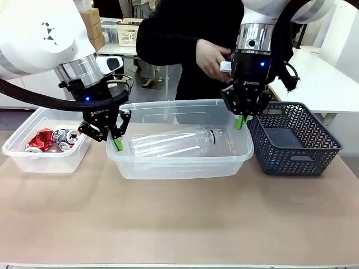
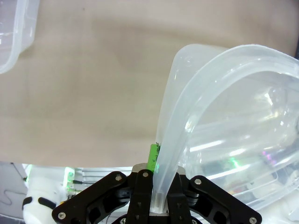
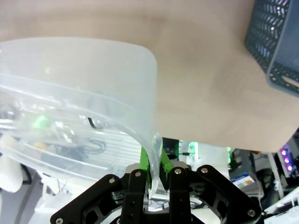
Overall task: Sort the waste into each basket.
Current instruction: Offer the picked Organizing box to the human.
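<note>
hands [image 1: 116,141] [image 1: 243,119] pinching middle tub's rim [image 1: 168,105], bottle [image 1: 174,141] clearer from front

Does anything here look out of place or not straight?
Both grippers, left gripper and right gripper, pinch opposite rims of the middle tub, which holds a bottle. In the wrist views the rim bends at each grip. Nothing spilled.

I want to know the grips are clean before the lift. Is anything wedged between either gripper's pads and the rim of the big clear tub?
Nothing visible is. The left gripper is shut directly on the clear tub at its left rim, and the right gripper pinches the right rim, green pads flat against plastic. Only a plastic bottle lies inside.
</note>
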Available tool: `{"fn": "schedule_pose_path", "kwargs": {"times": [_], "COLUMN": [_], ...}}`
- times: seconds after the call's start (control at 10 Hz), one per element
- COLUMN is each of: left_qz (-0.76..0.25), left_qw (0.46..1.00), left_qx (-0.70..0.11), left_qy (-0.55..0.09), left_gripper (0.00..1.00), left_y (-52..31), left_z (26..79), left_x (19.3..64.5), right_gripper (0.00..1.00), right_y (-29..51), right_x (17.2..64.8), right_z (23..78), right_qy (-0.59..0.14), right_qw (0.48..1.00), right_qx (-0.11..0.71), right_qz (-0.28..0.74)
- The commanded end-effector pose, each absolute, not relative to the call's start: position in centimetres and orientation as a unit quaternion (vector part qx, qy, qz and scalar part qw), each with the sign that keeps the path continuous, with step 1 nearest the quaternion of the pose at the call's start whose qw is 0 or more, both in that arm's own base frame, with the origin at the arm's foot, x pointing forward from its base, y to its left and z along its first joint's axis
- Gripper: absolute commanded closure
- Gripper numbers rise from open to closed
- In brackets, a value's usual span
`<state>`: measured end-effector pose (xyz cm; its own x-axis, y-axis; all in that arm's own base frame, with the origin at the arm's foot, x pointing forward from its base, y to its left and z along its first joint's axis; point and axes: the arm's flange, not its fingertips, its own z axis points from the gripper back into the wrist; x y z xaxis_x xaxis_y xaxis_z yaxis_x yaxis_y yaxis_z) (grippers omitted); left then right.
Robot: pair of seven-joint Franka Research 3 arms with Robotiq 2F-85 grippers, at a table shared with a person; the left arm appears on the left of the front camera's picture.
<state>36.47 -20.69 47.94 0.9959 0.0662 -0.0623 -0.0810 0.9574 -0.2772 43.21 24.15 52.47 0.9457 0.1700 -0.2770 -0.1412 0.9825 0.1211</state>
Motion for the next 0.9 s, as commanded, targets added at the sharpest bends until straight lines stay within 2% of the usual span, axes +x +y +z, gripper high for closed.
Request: {"fn": "schedule_pose_path", "kwargs": {"times": [0.0, 0.8], "left_qz": [0.047, 0.047], "left_qw": [0.988, 0.988], "left_qx": [-0.144, -0.144], "left_qy": [0.019, 0.019], "left_gripper": [1.00, 1.00], "left_y": [-19.95, -19.95], "left_z": [47.95, 47.95], "left_x": [36.62, 36.62], "right_gripper": [1.00, 1.00], "right_y": [23.68, 23.68], "right_x": [42.51, 42.51], "right_z": [52.49, 52.49], "right_qy": [0.150, 0.150], "right_qw": [0.985, 0.985], "right_qx": [0.053, 0.053], "right_qz": [0.073, 0.073]}}
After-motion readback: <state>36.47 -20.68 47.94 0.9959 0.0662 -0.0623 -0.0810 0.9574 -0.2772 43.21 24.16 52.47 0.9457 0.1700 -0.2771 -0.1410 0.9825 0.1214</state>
